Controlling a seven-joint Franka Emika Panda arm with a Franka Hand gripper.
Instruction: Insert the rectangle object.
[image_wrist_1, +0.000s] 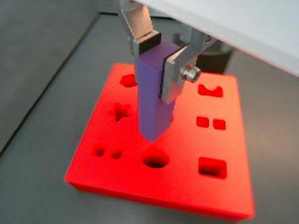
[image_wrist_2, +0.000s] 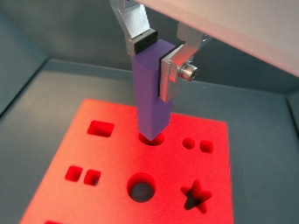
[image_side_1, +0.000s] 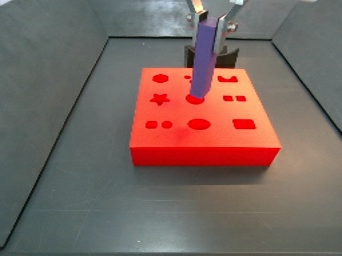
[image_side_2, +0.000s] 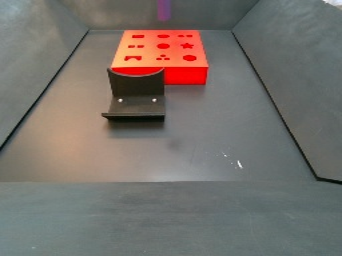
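Note:
My gripper (image_wrist_1: 158, 57) is shut on the rectangle object (image_wrist_1: 153, 92), a slim purple bar held upright by its upper end between the silver fingers (image_wrist_1: 176, 74). Both wrist views show it; in the other, the gripper (image_wrist_2: 156, 54) holds the bar (image_wrist_2: 151, 96) over the red block (image_wrist_2: 111, 162). The bar's lower end hangs in the air above the red block (image_wrist_1: 176, 188). In a side view the bar (image_side_1: 202, 60) hangs above the block (image_side_1: 201, 135) under the gripper (image_side_1: 210, 12). Only the bar's lower tip (image_side_2: 164, 10) shows in the side view from the far end.
The red block has other shaped holes: a star (image_wrist_1: 119, 111), a round one (image_wrist_1: 156, 158) and a square one (image_wrist_1: 212, 165). The dark fixture (image_side_2: 134, 95) stands beside the block (image_side_2: 160, 55). Dark walls (image_side_1: 67, 90) enclose the floor.

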